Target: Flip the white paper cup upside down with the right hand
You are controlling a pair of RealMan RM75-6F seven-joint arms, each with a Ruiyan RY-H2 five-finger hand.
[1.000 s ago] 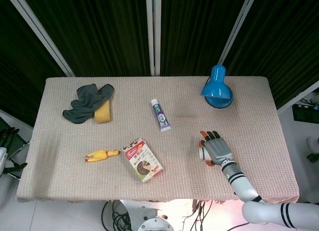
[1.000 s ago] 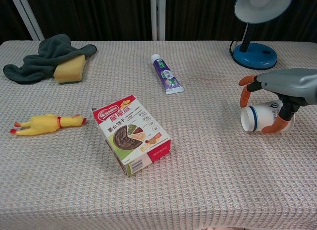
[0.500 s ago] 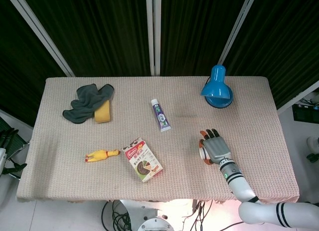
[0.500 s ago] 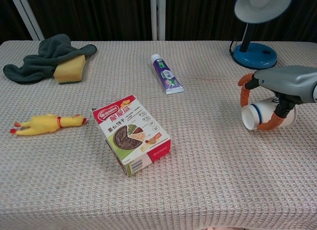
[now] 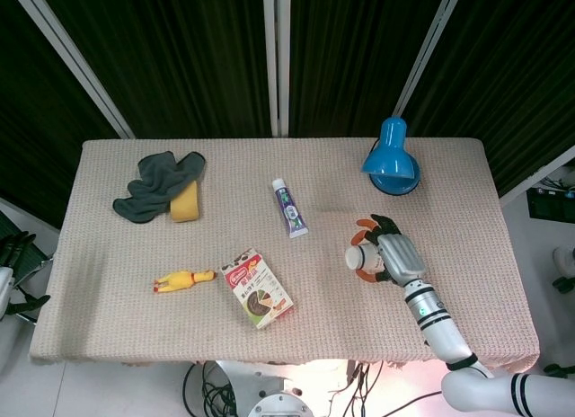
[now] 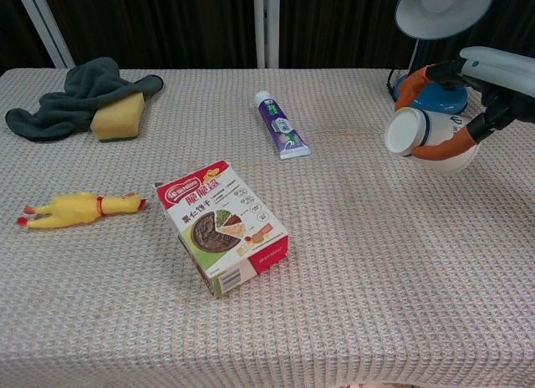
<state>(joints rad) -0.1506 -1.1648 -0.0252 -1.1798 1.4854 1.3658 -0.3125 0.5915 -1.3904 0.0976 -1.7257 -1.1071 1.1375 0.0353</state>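
Observation:
The white paper cup (image 6: 422, 133) with a dark band hangs above the table on its side, its closed base (image 5: 356, 256) turned to the left. My right hand (image 6: 476, 91) grips it, orange-tipped fingers wrapped over and under it. In the head view the right hand (image 5: 388, 252) is right of centre, below the lamp. My left hand is at the left edge of the head view.
A blue desk lamp (image 5: 391, 158) stands just behind the hand. A toothpaste tube (image 5: 289, 207) lies mid-table, a food box (image 5: 257, 288) and a yellow rubber chicken (image 5: 183, 279) nearer the front. A grey cloth (image 5: 153, 184) and yellow sponge (image 5: 185, 201) sit far left.
The right hand has lifted the cup off the table and carried it up and toward the lamp. The cup stays on its side, its base now facing the chest camera more.

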